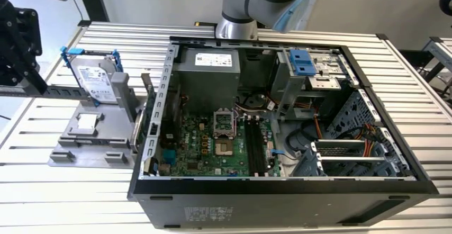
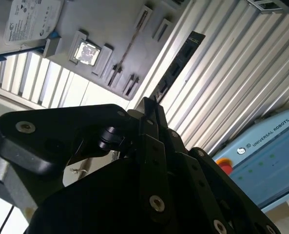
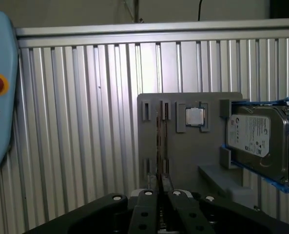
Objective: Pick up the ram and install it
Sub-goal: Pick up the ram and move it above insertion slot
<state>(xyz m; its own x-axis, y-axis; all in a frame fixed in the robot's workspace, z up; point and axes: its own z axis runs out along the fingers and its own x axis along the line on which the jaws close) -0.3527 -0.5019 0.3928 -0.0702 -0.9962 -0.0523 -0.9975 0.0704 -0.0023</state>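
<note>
Black two-finger gripper (image 3: pixel 159 179): fingers drawn together, ram stick held, well apart from grey holder plate (image 3: pixel 183 156). Another thin dark ram stick (image 3: pixel 158 141): edge-on in plate's slot, beside small square silver chip (image 3: pixel 194 116).

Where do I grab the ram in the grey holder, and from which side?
I'd pinch the ram across its two flat faces, near mid-length of the exposed top edge, coming straight down from above. It stands on edge in a narrow slot of the grey holder, so its lower edge is out of reach.
</note>
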